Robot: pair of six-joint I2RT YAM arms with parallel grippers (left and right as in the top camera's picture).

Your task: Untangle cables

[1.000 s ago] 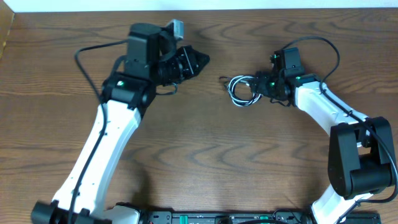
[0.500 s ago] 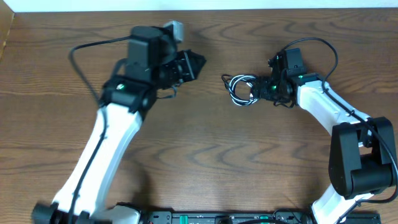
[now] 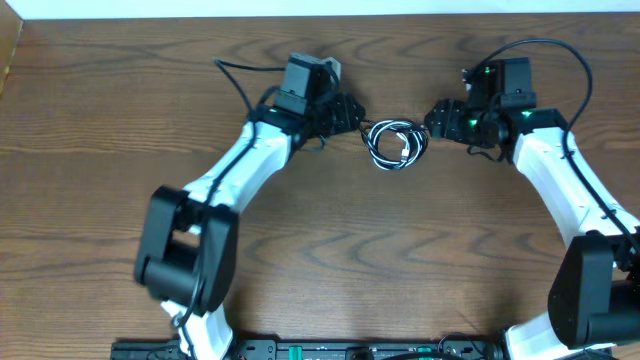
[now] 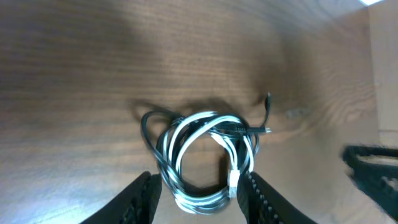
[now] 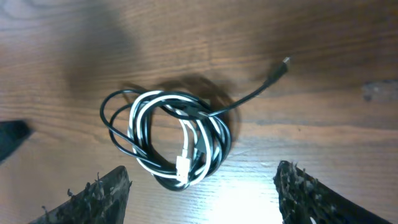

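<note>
Both grippers are facing each other across the cable bundle (image 3: 397, 143) on the wooden table (image 3: 320, 262), and neither is holding anything.

Left gripper (image 3: 354, 117): jaws partly open, nothing between the pads. In its wrist view the bundle sits just ahead of the fingers (image 4: 142, 196), roughly centred on the gap, with the near edge of the coil reaching in between the tips. Can't tell if there's contact.

Right gripper (image 3: 438, 116): jaws wide apart and empty. The coil is centred ahead of its gap, with the near edge level with the fingertips (image 5: 104, 190). Gap looks wider than the coil.

The bundle is a white cable (image 4: 186, 134) and a black cable (image 4: 148, 134) looped together in one flat coil:
- The white plug (image 5: 183, 165) lies inside the coil, on the side nearest both sets of jaws in the wrist views.
- The black cable's free end runs out of the coil, away from the right jaws, and ends in a small plug (image 5: 285, 61) lying on bare wood.
</note>
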